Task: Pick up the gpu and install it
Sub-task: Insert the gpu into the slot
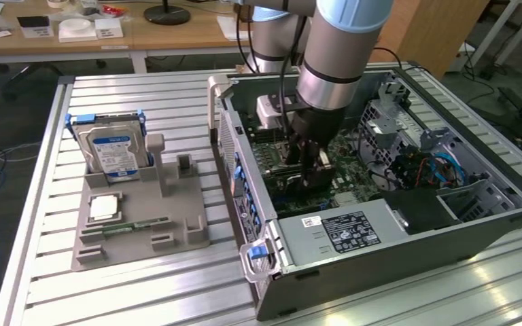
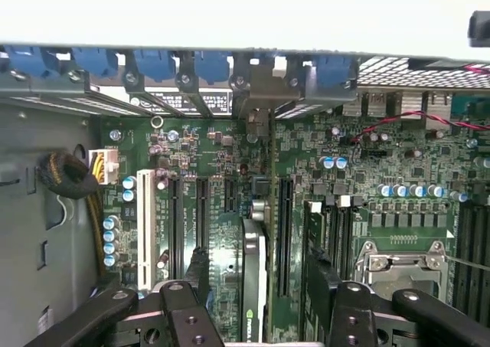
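gripper (image 2: 260, 305) down inside the open pc case (image 1: 397, 248), jaws spread wide, nothing pinched. gpu (image 2: 253, 286) standing on edge between the fingers over the green motherboard (image 2: 367, 155), lower end cut off by the frame. slot contact hidden, hard to say if fully seated. hard drive (image 1: 114, 151) parked upright on the grey tray (image 1: 184, 224) outside.

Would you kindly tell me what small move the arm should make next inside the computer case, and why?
Probably a short, straight lift with the claw open. The gpu stands on edge on the motherboard between the fingers, with a gap on each side, so nothing seems held. Rising vertically should avoid knocking it.
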`<action>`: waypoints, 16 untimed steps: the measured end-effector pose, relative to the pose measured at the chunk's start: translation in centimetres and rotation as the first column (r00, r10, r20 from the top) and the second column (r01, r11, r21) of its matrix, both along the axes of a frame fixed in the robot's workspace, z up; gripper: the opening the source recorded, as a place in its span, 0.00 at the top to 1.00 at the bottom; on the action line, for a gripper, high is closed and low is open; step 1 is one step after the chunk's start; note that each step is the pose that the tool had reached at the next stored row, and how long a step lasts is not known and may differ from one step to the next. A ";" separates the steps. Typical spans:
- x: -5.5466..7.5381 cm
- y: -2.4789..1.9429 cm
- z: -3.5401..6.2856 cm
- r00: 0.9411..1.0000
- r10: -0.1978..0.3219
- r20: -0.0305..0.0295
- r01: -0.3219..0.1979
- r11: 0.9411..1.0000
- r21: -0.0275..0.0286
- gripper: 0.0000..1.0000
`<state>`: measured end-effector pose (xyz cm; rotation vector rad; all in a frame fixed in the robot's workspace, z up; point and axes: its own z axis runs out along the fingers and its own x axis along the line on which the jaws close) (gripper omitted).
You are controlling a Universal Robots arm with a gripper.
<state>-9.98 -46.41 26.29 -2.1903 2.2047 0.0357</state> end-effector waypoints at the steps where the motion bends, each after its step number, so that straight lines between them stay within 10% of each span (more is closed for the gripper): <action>1: 0.0 0.00 0.15 1.000 0.000 0.000 0.000 1.000 0.000 0.37; 16: 0.0 0.03 1.36 1.000 0.000 0.000 0.000 1.000 -0.002 0.37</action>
